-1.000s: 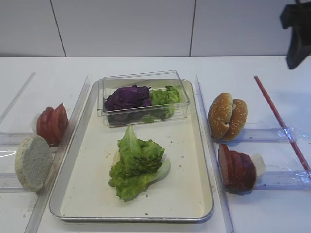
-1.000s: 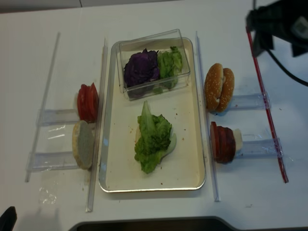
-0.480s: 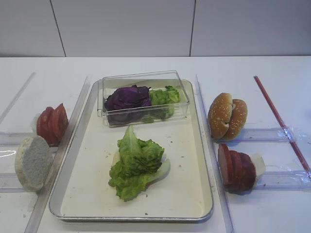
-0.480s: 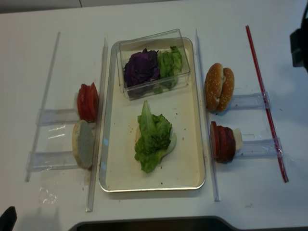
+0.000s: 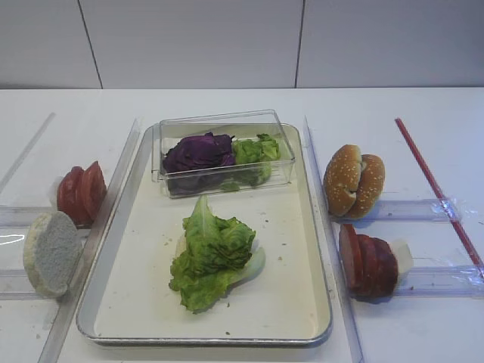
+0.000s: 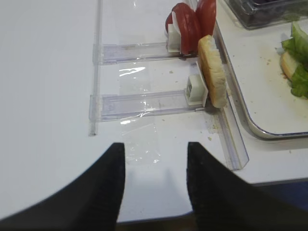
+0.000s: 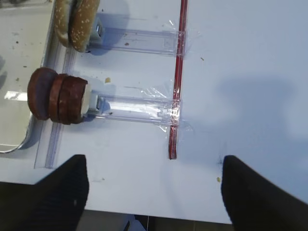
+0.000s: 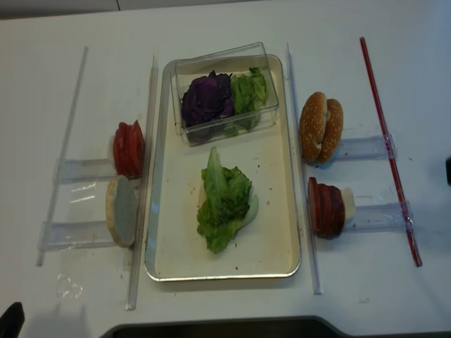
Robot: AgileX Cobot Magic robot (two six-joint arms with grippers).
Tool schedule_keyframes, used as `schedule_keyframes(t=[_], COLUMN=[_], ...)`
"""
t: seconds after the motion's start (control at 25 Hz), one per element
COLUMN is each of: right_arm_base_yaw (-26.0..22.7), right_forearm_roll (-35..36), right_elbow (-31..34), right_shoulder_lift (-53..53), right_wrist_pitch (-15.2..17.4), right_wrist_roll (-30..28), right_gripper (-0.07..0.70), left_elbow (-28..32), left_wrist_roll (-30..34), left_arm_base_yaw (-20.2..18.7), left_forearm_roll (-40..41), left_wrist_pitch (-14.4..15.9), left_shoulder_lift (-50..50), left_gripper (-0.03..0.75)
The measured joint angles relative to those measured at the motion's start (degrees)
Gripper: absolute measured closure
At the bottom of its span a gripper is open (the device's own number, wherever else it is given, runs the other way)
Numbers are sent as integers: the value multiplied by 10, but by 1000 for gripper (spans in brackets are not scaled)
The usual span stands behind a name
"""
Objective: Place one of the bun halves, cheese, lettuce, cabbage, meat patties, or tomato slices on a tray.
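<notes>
Lettuce (image 5: 212, 253) lies on the tray (image 5: 306, 302). Right gripper (image 7: 154, 185) spread wide, empty; left gripper (image 6: 155, 185) parted, empty. Meat patties (image 7: 57, 96), ahead-left of the right gripper, judged a likely next pick.

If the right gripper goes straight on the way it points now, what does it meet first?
The right gripper, jaws open, points toward the red strip. Its near end is probably met first, then the clear rail crossing it. How high the gripper is above the table cannot be told.
</notes>
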Motion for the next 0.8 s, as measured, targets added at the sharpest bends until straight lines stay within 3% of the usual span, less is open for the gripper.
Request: schedule_keyframes(t=[0.8], right_arm_base_yaw=[-1], right_forearm_roll=[7], right_elbow=[215], right_shoulder_lift=[-350], right_wrist_pitch=[9], right_wrist_roll=[-52], right_gripper=[76], left_elbow=[0], left_wrist_roll=[0], left_arm_base_yaw=[0], left_forearm_roll=[0], left_wrist_pitch=[0], left_shoulder_lift=[0], left_gripper=[423])
